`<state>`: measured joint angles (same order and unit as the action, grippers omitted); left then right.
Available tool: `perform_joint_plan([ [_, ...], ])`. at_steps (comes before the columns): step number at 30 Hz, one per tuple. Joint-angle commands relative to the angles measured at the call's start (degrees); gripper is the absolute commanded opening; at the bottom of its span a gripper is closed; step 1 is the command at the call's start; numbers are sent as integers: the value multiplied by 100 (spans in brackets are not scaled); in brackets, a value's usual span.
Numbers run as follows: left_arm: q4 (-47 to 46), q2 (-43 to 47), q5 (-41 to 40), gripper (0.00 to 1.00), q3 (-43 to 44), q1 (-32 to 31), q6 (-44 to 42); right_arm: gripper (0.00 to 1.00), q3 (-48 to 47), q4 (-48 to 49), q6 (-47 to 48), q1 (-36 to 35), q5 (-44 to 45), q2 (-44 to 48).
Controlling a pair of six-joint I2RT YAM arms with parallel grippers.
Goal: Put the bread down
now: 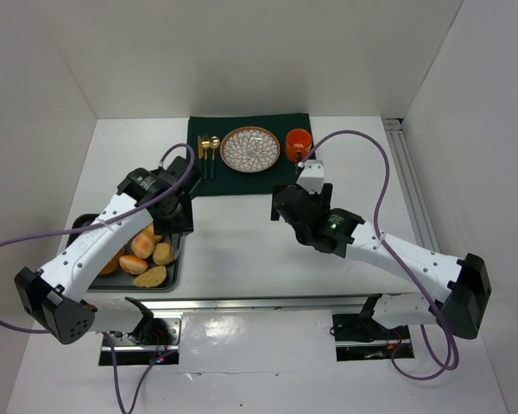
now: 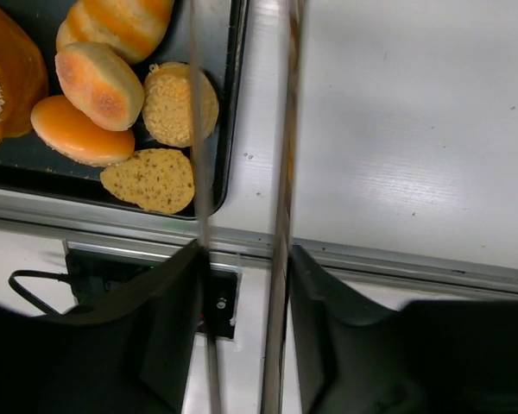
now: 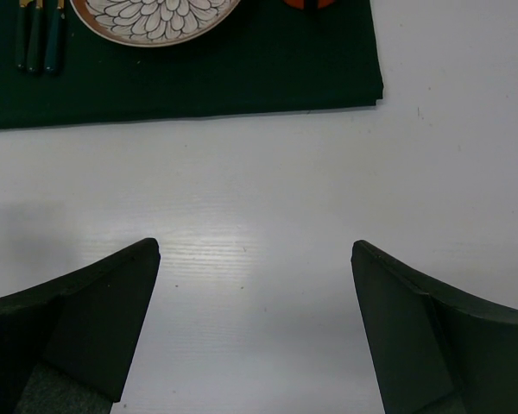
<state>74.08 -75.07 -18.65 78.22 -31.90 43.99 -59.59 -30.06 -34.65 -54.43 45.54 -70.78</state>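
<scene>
Between the fingers of your left gripper (image 2: 240, 216) is a pair of metal tongs, the tray (image 2: 231, 86) rim running behind them; the bread (image 2: 99, 82) lies just left of them in the tray, bare table (image 2: 397, 129) to their right. Your right gripper (image 3: 255, 259) is spread wide and empty over open table, placemat (image 3: 242, 78) edge ahead. Only the overhead view shows both arms angled inward, plate (image 1: 250, 148) beyond them

R hand (image 3: 255, 250) splayed, plate (image 3: 155, 10) on mat (image 3: 242, 73)

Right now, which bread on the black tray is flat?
The speckled tan bread slice in the black metal tray's near corner; the others are puffy rolls.
</scene>
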Motion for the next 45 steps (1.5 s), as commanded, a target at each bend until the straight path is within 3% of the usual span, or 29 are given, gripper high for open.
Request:
perform_joint_plan([
  [1,229,203,-77,56,344,26,66,99,-106,457,205,91,-63,170],
  [11,414,317,-331,55,371,245,119,99,9,563,205,328,-397,171],
  [18,414,1125,116,55,-245,1351,180,99,-192,686,257,328,-616,-23],
  [26,414,1469,318,55,-807,2091,119,99,-307,800,310,381,-879,-322],
  [34,352,1521,766,57,-1063,2153,-48,99,-255,800,310,381,-942,-322],
  [45,423,1582,442,59,-1379,2206,321,99,-202,853,310,381,-1117,-427],
])
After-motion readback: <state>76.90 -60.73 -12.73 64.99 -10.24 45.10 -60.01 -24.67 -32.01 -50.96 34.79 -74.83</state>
